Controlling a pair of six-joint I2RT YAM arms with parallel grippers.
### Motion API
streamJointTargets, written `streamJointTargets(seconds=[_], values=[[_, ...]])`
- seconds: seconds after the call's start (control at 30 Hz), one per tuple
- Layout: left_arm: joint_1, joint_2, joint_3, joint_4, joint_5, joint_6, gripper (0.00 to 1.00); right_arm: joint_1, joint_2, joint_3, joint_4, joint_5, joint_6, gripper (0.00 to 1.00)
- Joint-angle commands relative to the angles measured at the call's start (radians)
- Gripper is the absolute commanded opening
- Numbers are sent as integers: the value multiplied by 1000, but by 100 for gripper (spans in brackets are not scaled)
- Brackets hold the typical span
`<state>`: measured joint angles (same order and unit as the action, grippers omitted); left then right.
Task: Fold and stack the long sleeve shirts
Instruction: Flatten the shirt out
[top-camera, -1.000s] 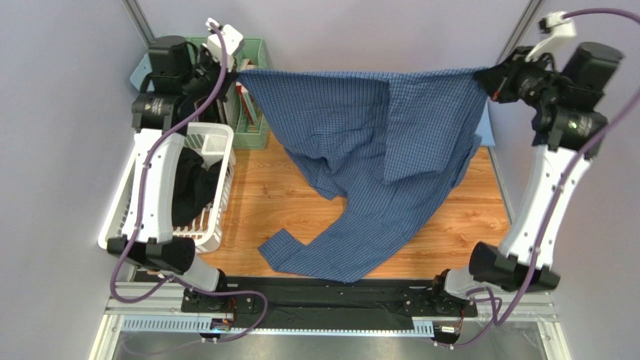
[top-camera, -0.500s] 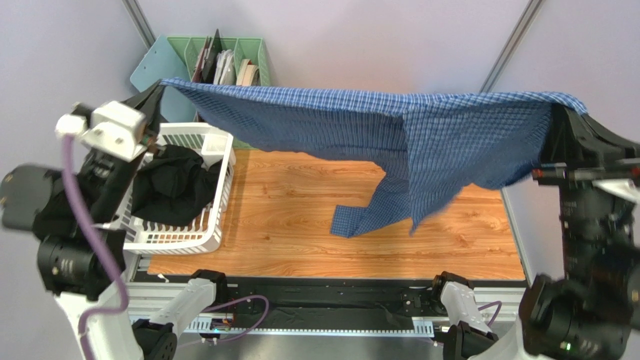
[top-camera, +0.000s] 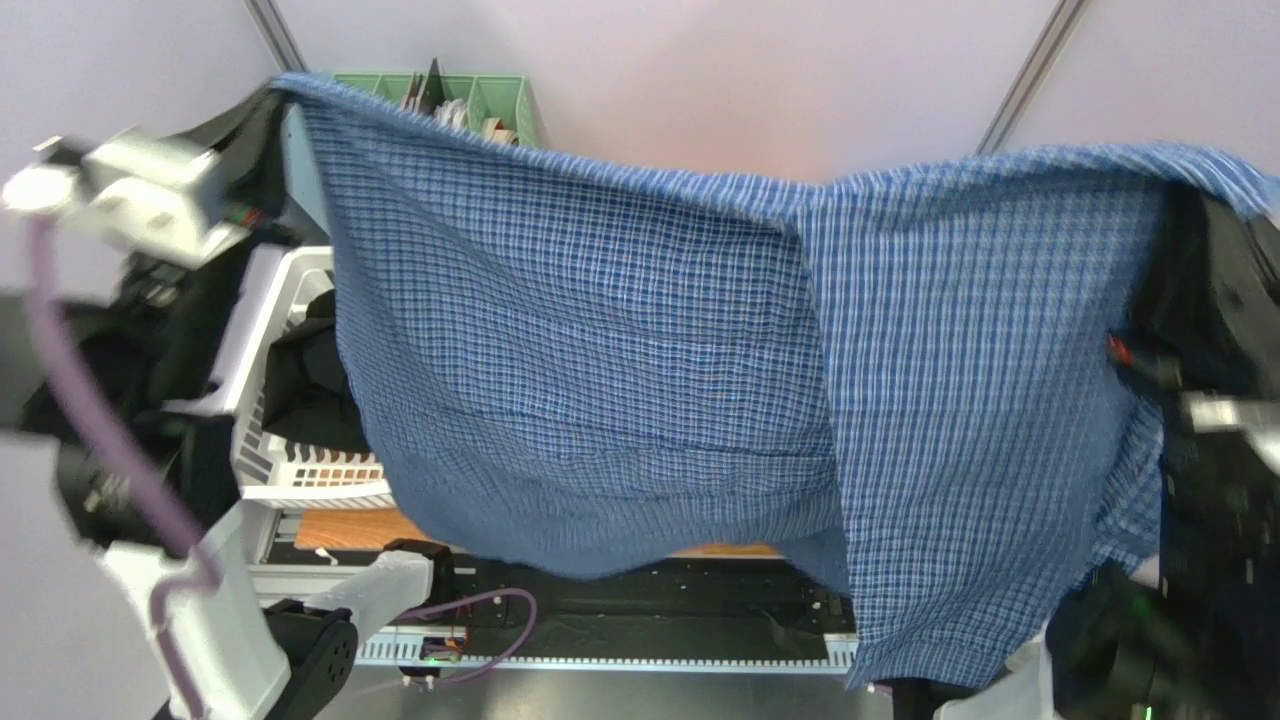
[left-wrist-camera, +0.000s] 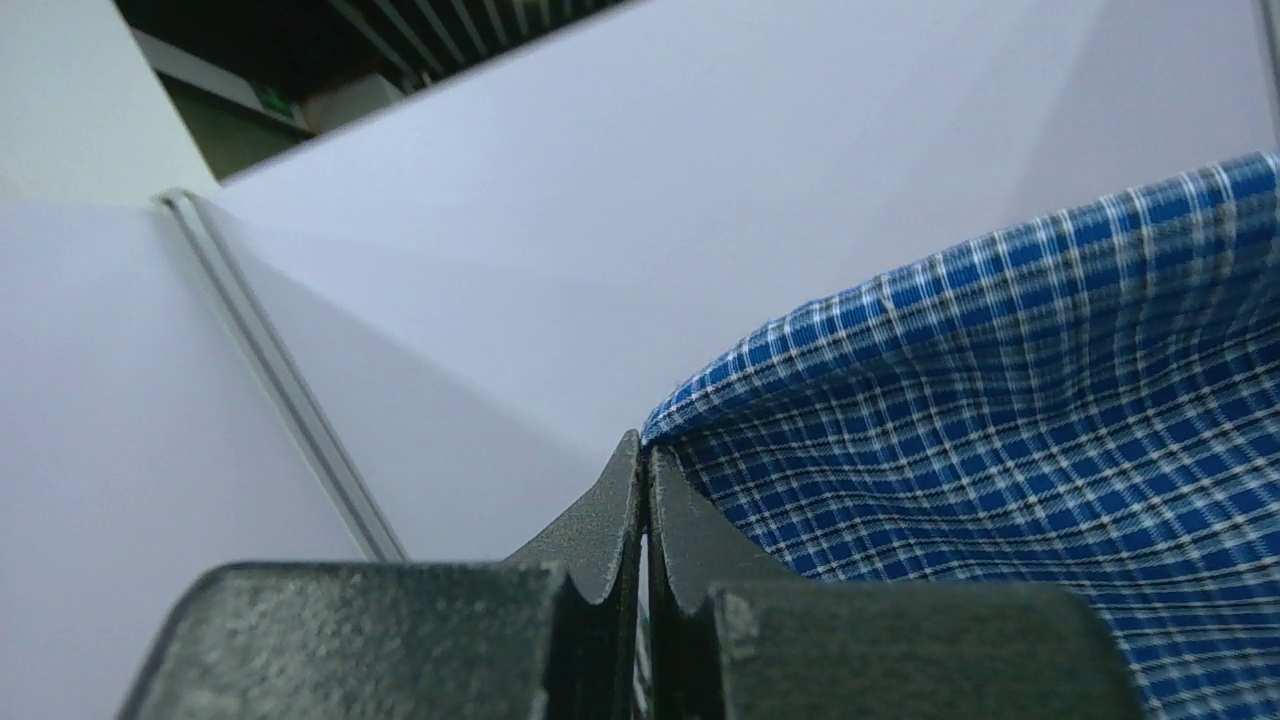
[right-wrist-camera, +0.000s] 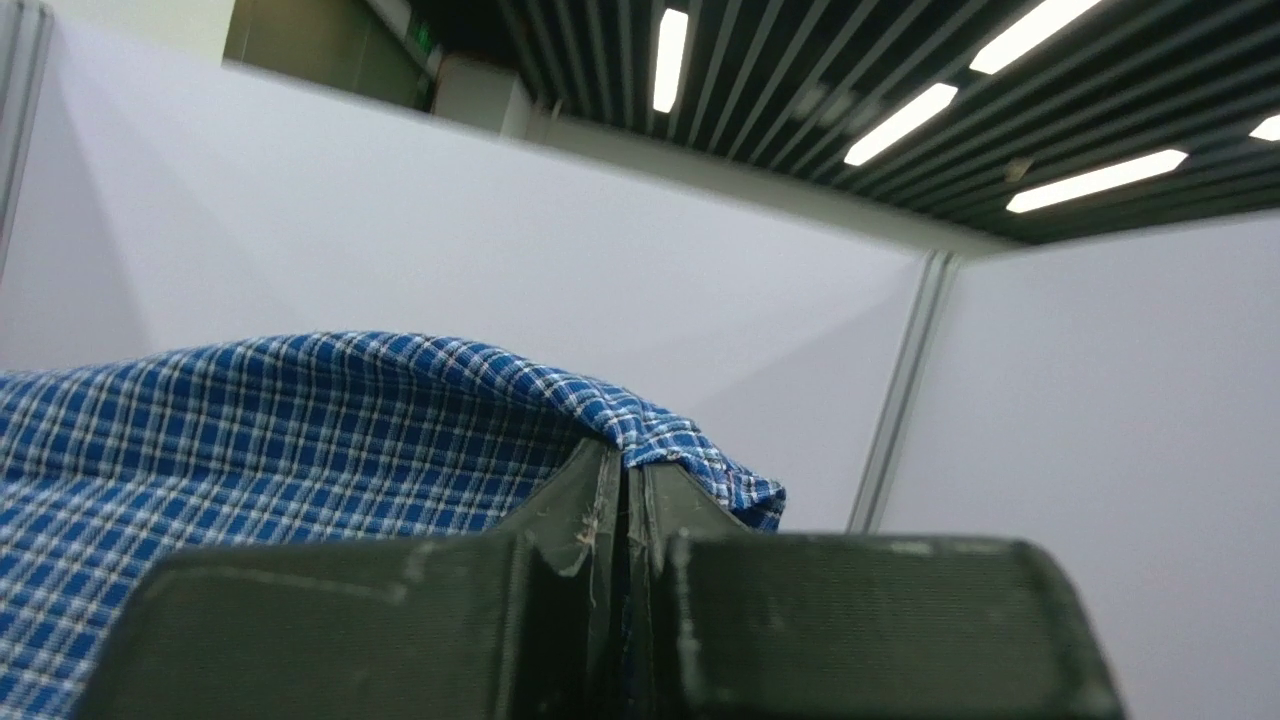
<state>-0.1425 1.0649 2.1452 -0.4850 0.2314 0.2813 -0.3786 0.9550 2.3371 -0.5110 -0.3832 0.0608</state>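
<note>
A mid-blue checked long sleeve shirt (top-camera: 646, 375) hangs spread wide high above the table, close to the top camera, and hides most of the table. My left gripper (top-camera: 278, 102) is shut on its upper left corner (left-wrist-camera: 676, 428), the cloth pinched at the fingertips. My right gripper (top-camera: 1202, 188) is shut on the upper right corner (right-wrist-camera: 661, 443). Both arms are raised high at the sides. The cloth sags between the grippers, and its right part (top-camera: 962, 510) hangs lowest. No pale sky-blue shirt shows.
A white basket (top-camera: 278, 450) with dark clothing (top-camera: 308, 383) stands at the left. A green file rack (top-camera: 481, 102) sits at the back left against the wall. A strip of wooden table (top-camera: 353, 528) shows under the shirt's hem.
Both arms have lifted the shirt much higher, off the table and toward the camera. It now hangs as a wide sheet covering the table.
</note>
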Motion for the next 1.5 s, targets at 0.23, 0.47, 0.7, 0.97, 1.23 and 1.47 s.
streamJointTargets(seconds=[0.23, 0.47, 0.7, 0.97, 1.23, 1.47], values=[[-6, 358, -567, 189, 48, 76, 0, 65, 307, -684, 61, -141, -90, 0], [-11, 792, -324, 88, 22, 122, 9, 240, 658, -705, 105, 42, -219, 6], [-6, 963, -79, -165, -75, 134, 64, 193, 918, -361, -286, 138, -311, 86], [-110, 621, -596, -391, 106, 269, 73, 147, 647, -766, -558, 44, -492, 82], [-233, 604, -893, -423, 112, 295, 68, 149, 564, -1162, -574, 6, -558, 71], [-246, 728, -920, -425, -39, 366, 67, 156, 602, -1248, -515, 55, -552, 72]])
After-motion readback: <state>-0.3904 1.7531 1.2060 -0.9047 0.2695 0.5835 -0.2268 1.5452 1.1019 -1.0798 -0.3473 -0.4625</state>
